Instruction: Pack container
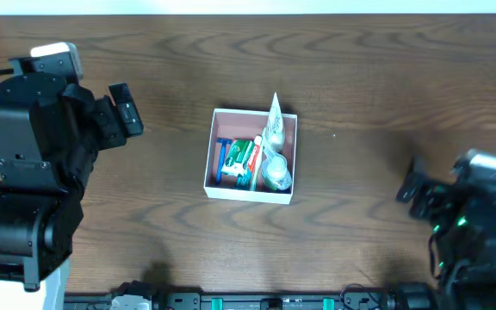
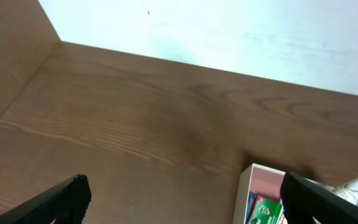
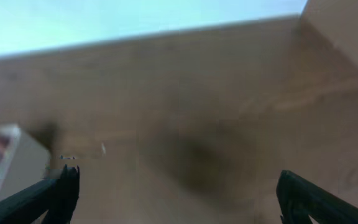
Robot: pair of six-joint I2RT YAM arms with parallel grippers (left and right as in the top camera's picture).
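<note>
The container [image 1: 215, 153], a small square white box with a pink-brown inside, sits at the table's middle. It holds a blue item [image 1: 222, 158], a green and red box [image 1: 244, 157], a white tube [image 1: 275, 120] leaning on its far wall, and a green-white item [image 1: 277, 176]. My left gripper [image 1: 126, 109] is open and empty, well to the left of the container; the container's corner shows in the left wrist view [image 2: 246, 186]. My right gripper [image 1: 413, 185] is open and empty at the right; the right wrist view is blurred, with the container at its left edge [image 3: 17, 158].
The wooden table [image 1: 360, 77] stretches all round the container. The table's far edge meets a white wall [image 2: 229, 31]. Black rails and fittings run along the front edge [image 1: 257, 301].
</note>
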